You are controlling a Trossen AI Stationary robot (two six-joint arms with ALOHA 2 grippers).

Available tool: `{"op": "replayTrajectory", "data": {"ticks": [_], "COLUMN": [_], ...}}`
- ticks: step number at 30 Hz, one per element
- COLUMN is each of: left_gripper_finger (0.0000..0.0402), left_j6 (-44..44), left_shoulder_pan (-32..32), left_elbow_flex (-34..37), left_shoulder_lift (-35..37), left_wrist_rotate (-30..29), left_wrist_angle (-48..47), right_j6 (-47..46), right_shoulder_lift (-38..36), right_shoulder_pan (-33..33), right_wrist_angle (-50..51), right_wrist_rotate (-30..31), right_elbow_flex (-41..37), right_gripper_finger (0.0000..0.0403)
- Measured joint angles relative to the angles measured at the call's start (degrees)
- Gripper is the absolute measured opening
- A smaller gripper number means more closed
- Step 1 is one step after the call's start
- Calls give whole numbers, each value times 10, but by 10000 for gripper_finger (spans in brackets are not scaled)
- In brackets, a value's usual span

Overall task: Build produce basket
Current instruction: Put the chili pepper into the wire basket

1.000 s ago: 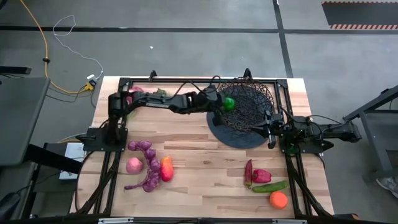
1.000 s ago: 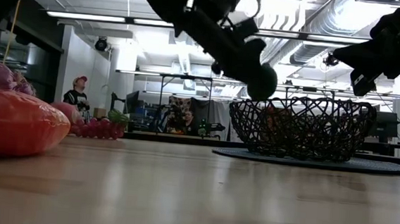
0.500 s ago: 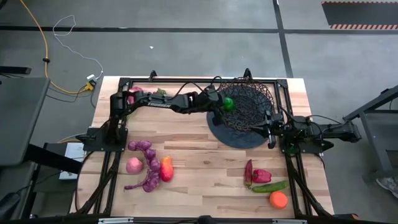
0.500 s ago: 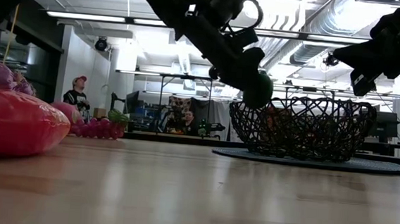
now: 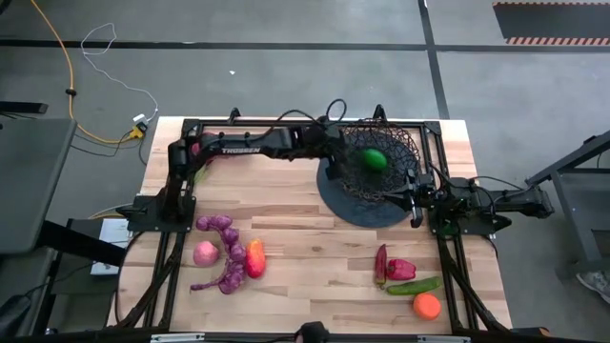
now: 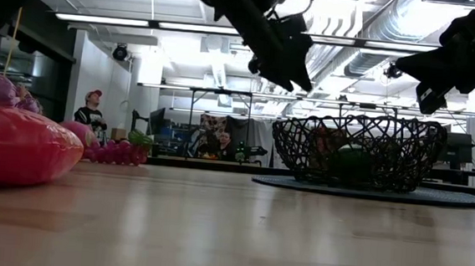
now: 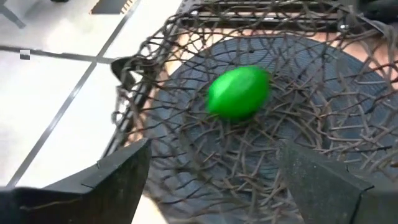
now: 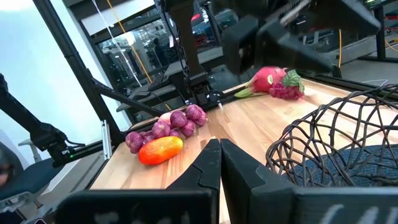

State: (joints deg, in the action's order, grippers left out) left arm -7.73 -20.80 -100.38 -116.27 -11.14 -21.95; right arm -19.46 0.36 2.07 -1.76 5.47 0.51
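Wooden bench (image 5: pixel 305 243), workshop behind; green fruit (image 5: pixel 375 159) in basket (image 5: pixel 405 143) (wrist view clearest). Left gripper (image 5: pixel 335 152) jaws open, empty; right gripper (image 5: pixel 416 198) jaws closed.

A green toy fruit (image 7: pixel 238 92) lies inside the black wire basket (image 5: pixel 400 152).
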Motion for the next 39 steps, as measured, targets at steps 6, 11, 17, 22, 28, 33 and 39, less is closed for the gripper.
{"op": "replayTrajectory", "data": {"ticks": [6, 11, 17, 22, 28, 33, 39], "left_gripper_finger": [335, 335, 335, 335, 335, 335, 335], "left_j6": [16, 97, 175, 225, 247, 251, 228], "left_shoulder_pan": [-21, -52, -72, -68, -59, -53, -53], "left_elbow_flex": [-60, 0, 213, 391, 489, 503, 509], "left_shoulder_lift": [29, 108, 245, 367, 519, 624, 701], "left_wrist_rotate": [50, 154, 214, 228, 216, 162, 150], "left_wrist_angle": [-96, -45, 210, 368, 350, 272, 213], "right_j6": [0, 0, 0, 0, 0, 0, 0], "right_shoulder_lift": [0, 0, 0, 0, 0, 0, 0], "right_shoulder_pan": [0, 0, 0, 0, 0, 0, 0], "right_wrist_angle": [0, 0, 0, 0, 0, 0, 0], "right_wrist_rotate": [0, 0, 0, 0, 0, 0, 0], "right_elbow_flex": [0, 0, 0, 0, 0, 0, 0], "right_gripper_finger": [0, 0, 0, 0, 0, 0, 0]}}
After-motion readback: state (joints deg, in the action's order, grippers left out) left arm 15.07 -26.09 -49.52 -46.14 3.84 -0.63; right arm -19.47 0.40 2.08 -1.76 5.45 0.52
